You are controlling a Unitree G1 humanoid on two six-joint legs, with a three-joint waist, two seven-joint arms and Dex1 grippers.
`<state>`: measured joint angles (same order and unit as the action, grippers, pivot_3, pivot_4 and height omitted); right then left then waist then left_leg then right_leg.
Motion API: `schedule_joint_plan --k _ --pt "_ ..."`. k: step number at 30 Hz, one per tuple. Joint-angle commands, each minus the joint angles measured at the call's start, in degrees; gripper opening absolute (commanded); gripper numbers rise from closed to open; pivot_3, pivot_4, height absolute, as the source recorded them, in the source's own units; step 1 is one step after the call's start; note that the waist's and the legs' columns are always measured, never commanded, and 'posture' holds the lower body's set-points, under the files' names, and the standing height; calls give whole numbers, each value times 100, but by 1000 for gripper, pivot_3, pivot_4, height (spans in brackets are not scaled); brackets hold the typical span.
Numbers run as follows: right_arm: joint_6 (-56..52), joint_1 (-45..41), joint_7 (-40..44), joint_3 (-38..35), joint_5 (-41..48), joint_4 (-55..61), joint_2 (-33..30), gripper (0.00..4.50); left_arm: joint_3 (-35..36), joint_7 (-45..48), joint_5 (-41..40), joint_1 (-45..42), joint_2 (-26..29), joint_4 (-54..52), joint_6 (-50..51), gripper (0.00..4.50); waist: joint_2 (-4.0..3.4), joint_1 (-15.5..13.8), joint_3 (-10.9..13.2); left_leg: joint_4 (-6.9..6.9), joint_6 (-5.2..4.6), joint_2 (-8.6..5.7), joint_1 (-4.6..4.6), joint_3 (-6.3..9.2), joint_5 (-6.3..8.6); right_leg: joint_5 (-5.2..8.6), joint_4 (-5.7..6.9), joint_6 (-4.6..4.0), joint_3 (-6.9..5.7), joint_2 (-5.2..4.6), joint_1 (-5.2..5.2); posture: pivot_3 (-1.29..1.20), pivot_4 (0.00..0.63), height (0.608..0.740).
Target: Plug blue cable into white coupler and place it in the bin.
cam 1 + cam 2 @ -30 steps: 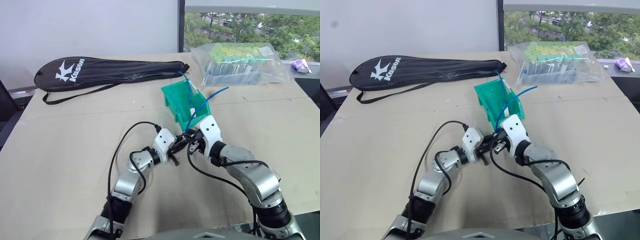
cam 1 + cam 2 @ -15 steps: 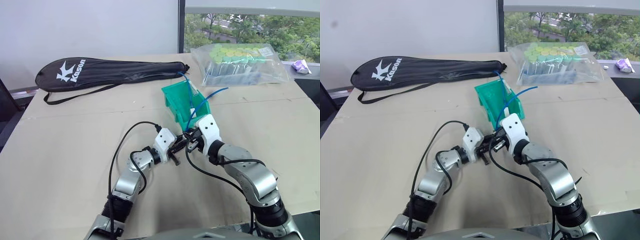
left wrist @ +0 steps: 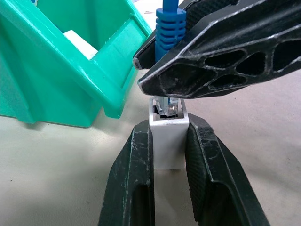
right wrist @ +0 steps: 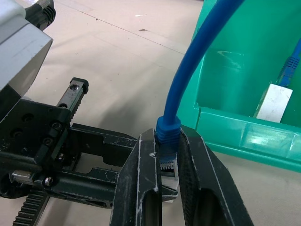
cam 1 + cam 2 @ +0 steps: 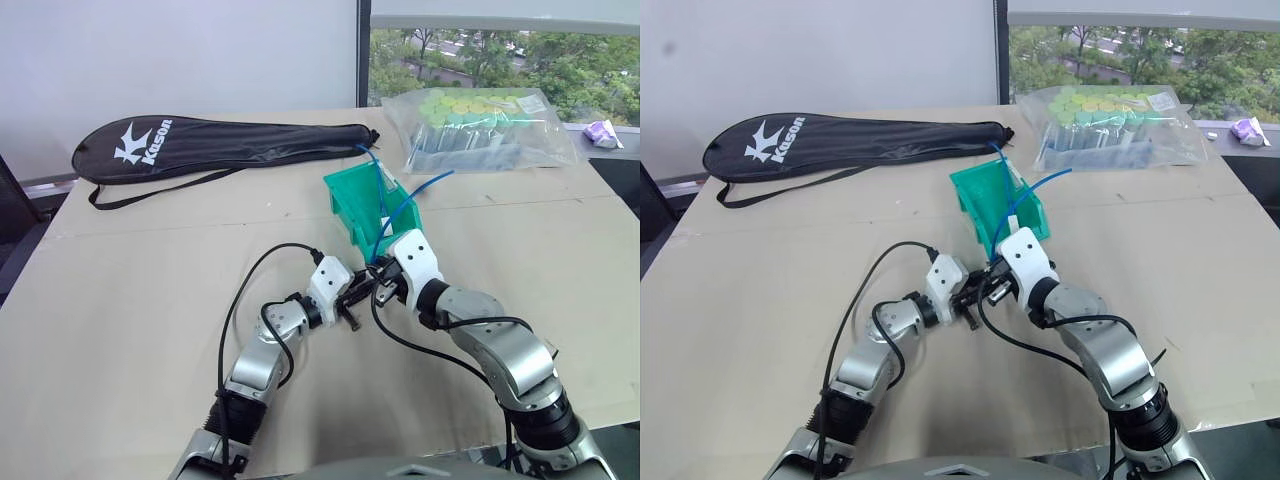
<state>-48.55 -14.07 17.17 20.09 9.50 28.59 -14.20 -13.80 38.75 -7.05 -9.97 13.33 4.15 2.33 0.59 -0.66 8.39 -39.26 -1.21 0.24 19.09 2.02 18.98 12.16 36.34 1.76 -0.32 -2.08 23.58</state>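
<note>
My left gripper (image 3: 168,133) is shut on the white coupler (image 3: 168,141), a small white block with its socket facing up toward the plug. My right gripper (image 4: 168,141) is shut on the blue cable (image 4: 188,80) at its ribbed boot (image 3: 168,26). The clear plug tip sits at the mouth of the socket, partly inside. Both grippers meet just above the table, close in front of the teal bin (image 5: 350,200). From the grip the cable (image 5: 405,205) arcs up and over the bin, its far end free.
Inside the bin (image 4: 225,99) lies another white block (image 4: 275,101) with a blue cord. A black racket cover (image 5: 220,145) lies at the far left. A clear bag of green-capped items (image 5: 480,125) lies at the far right. Bare tabletop surrounds both arms.
</note>
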Motion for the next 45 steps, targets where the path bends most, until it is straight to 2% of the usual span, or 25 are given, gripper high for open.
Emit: schedule_joint_plan --k 1,9,18,29,39,45 --pt "-229 112 -25 102 -92 -415 -27 0 -19 30 -15 74 -4 291 228 299 1 5 -4 0 0 0 0 0 0 0 0 0 0 0 0 0 150 740" --pt "-316 191 -171 34 -131 -498 58 0 104 216 -166 65 93 313 245 299 -4 19 -10 10 0 6 -6 0 0 1 -1 1 -1 5 0 0 150 740" --pt "-470 265 -373 -124 -1 -556 563 0 237 322 -267 114 181 351 314 299 -6 131 -11 16 0 10 -11 5 0 1 -1 1 -3 6 0 0 150 740" --pt "-701 430 -608 -332 16 -557 890 0 235 339 -274 190 218 262 361 299 -8 152 -17 46 1 12 -21 8 0 2 -12 1 -2 9 1 0 150 740" --pt "-1616 147 -681 34 -103 -457 621 0 251 293 -267 231 220 208 386 299 -24 157 -47 83 1 13 -28 9 0 2 -45 1 -3 9 1 0 150 740" --pt "-2106 34 -971 -280 -45 -562 924 0 227 280 -249 230 218 198 376 299 -21 158 -77 88 1 14 -29 12 0 2 -48 1 -5 7 2 0 150 740"
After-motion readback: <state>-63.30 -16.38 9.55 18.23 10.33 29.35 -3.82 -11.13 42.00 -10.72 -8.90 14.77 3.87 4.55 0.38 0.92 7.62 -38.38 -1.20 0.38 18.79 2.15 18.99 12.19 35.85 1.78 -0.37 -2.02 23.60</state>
